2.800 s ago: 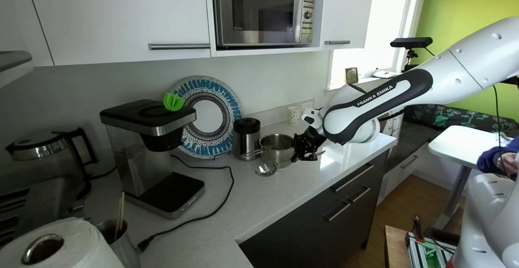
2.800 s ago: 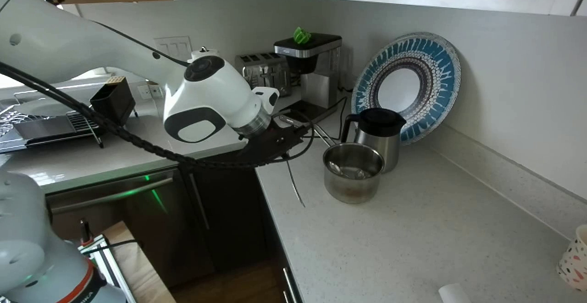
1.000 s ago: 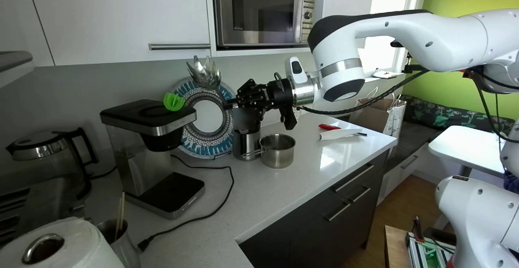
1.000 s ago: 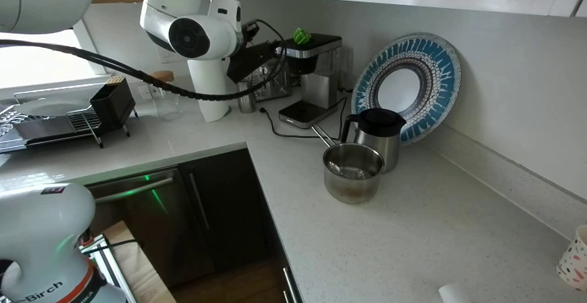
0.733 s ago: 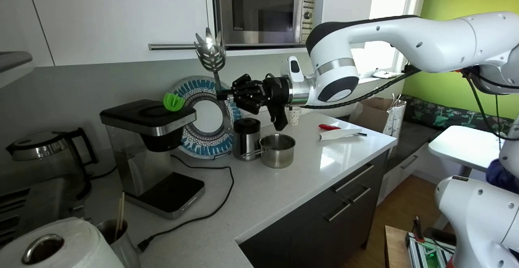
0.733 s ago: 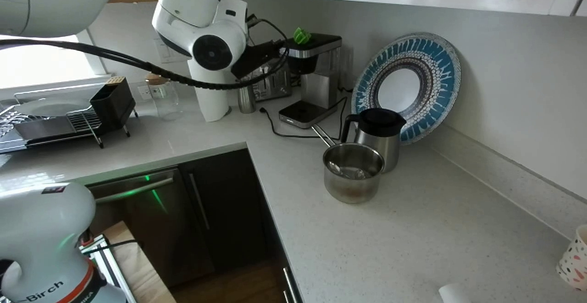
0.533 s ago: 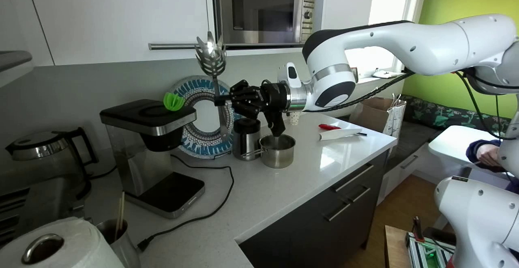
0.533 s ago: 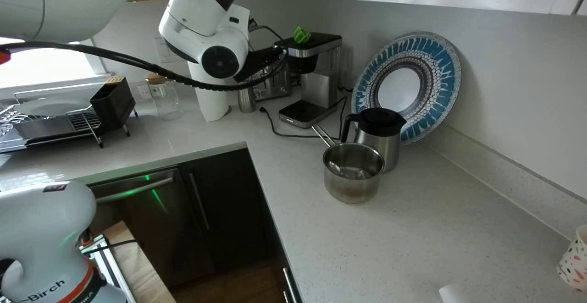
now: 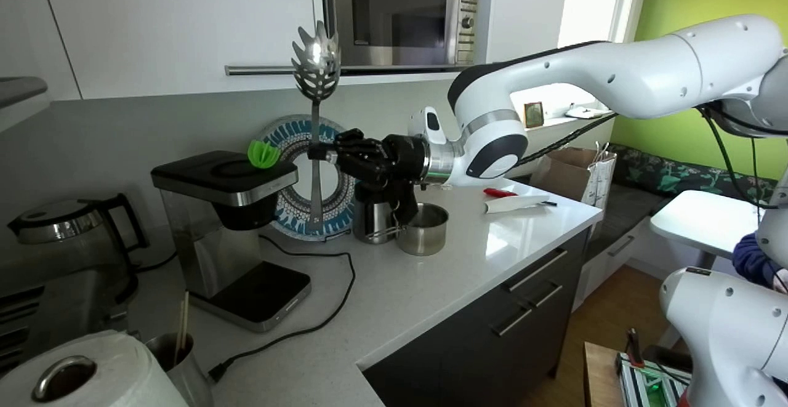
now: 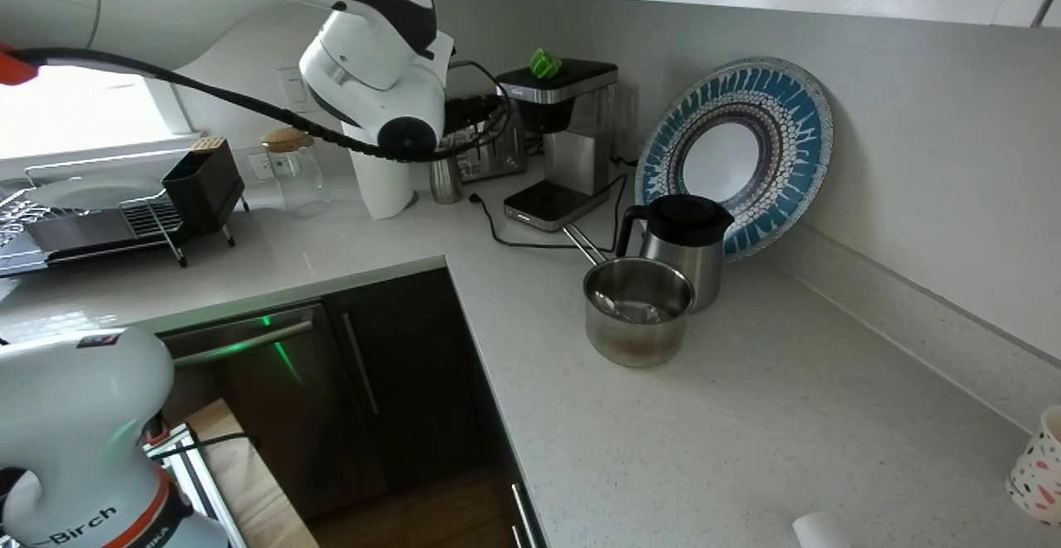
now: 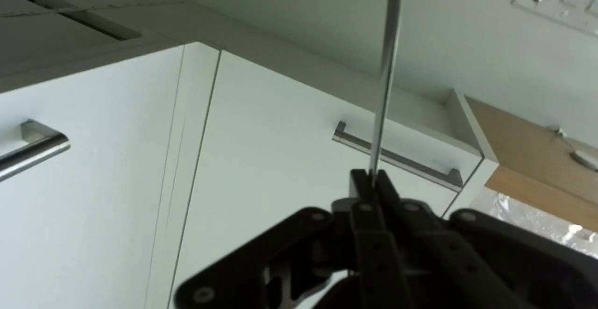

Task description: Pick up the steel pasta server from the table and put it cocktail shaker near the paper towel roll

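Observation:
My gripper [image 9: 321,152] is shut on the handle of the steel pasta server [image 9: 316,65]. It holds the server upright in the air before the blue-and-white plate, pronged head up, handle end down. The wrist view shows the thin handle [image 11: 387,66] between the fingertips [image 11: 372,176]. The server is hidden in an exterior view where the arm covers it. The paper towel roll [image 9: 132,373] [image 10: 383,187] stands at the near left of the table [image 9: 320,358], and also shows behind the arm. A steel cup [image 9: 191,373], likely the cocktail shaker, stands beside the roll with thin sticks in it; it also shows here [image 10: 446,181].
A coffee maker [image 9: 246,179] with a green item on top stands between gripper and roll; its black cord [image 9: 351,271] lies on the counter. A saucepan [image 9: 422,231], a steel jug [image 10: 684,237] and the plate [image 10: 796,158] are near. Upper cabinets [image 9: 184,25] hang above the server's head.
The server has risen from low beside the saucepan into the air and turned upright. In the last second my gripper moved further towards the coffee maker; the server's head tilt straightened.

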`<state>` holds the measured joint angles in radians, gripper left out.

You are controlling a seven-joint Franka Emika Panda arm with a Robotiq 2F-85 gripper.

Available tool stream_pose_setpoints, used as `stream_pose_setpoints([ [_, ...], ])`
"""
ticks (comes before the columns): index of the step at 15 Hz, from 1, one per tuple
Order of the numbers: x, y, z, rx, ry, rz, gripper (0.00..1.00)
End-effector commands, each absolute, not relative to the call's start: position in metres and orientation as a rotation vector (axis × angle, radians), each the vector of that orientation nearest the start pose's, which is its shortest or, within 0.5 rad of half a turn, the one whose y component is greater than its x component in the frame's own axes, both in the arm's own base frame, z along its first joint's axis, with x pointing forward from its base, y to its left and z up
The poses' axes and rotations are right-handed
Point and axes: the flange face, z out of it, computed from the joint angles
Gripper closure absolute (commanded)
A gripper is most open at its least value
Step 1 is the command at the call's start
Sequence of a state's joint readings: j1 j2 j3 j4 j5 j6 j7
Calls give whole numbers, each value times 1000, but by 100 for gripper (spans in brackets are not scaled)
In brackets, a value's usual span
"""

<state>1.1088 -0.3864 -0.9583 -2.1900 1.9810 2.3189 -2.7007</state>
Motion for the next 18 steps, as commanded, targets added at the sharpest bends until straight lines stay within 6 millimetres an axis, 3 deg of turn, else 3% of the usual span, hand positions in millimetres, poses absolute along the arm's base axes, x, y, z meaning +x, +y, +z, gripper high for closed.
stream_pose_setpoints([
  [1, 543, 80, 527, -1334, -777, -2060, 99],
  [5, 563, 106, 521, -1338, -637, -2018, 99],
  [7, 572, 107, 519, -1397, -654, -1990, 99],
  [8, 559, 103, 509, -1377, -661, -1993, 96],
  [12, 569, 107, 512, -1406, -684, -1983, 99],
  [14, 588, 120, 492, -1503, -612, -1883, 99],
  [18, 618, 149, 481, -1490, -566, -1790, 99],
])
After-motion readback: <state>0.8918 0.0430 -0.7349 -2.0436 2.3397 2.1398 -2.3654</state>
